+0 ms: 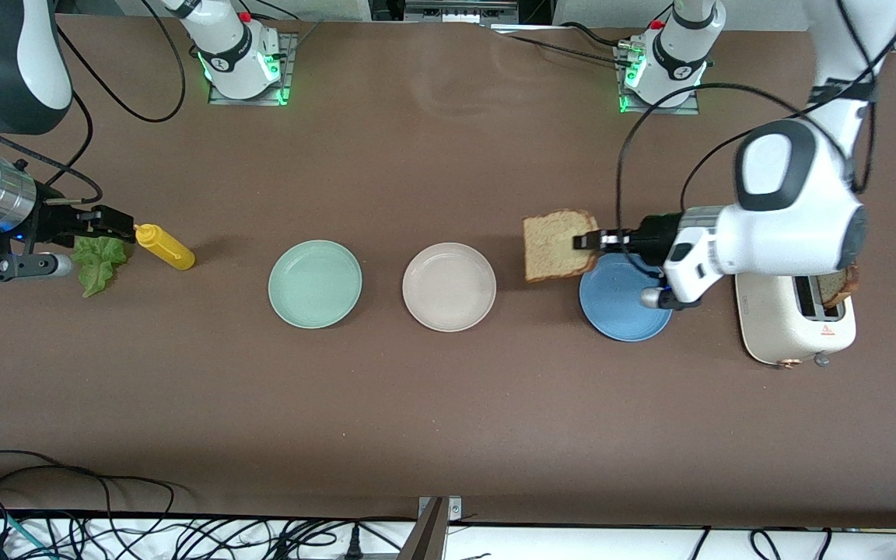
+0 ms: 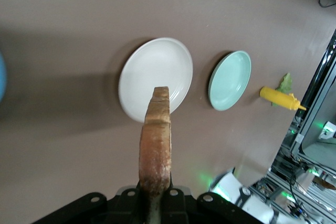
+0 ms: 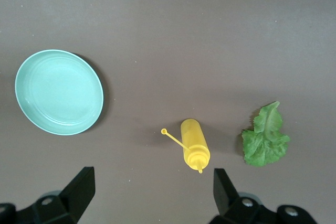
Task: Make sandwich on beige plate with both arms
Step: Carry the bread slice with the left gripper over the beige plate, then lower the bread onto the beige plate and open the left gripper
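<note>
The beige plate (image 1: 449, 286) lies bare at the table's middle and shows in the left wrist view as well (image 2: 152, 72). My left gripper (image 1: 589, 240) is shut on a brown bread slice (image 1: 557, 245) and holds it in the air over the rim of the blue plate (image 1: 625, 299). In the left wrist view that slice (image 2: 156, 145) stands edge-on, clamped in the left gripper (image 2: 156, 192). A second slice (image 1: 839, 286) sticks out of the toaster. My right gripper (image 1: 117, 225) hangs open and empty over the lettuce leaf (image 1: 99, 263) and the yellow bottle.
A cream toaster (image 1: 794, 319) stands at the left arm's end. A mint-green plate (image 1: 315, 283) lies beside the beige plate. A yellow squeeze bottle (image 1: 165, 246) stands upright next to the lettuce (image 3: 265, 137). Cables run along the table's near edge.
</note>
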Robot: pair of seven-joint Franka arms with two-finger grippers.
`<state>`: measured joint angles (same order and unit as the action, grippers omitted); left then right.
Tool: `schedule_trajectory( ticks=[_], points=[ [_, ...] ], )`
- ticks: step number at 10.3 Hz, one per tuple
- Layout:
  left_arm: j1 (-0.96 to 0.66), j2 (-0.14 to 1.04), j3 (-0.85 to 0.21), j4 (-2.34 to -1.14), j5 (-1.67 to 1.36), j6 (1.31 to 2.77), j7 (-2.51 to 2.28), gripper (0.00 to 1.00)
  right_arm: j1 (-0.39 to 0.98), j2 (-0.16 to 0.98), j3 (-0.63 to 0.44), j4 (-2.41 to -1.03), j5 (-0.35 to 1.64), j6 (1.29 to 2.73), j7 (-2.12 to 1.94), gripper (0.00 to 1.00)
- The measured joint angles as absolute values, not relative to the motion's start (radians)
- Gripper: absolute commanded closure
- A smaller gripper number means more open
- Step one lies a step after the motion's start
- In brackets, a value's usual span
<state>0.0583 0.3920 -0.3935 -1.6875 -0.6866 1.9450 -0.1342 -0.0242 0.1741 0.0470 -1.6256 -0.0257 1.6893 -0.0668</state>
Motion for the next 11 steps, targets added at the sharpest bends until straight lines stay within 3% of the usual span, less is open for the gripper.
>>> schedule_trajectory(
  ticks=[3,11],
  points=[
    [-0.057,0.49,-0.394,-1.683,-0.764,2.125,-0.083,1.0,-0.024,0.174,0.047,-1.625,-0.026,1.689,-0.067,0.0],
    [-0.143,0.717,-0.391,-1.683,-1.026,2.233,0.353,1.0,-0.024,0.174,0.047,-1.625,-0.026,1.689,-0.067,0.0]
  ],
)
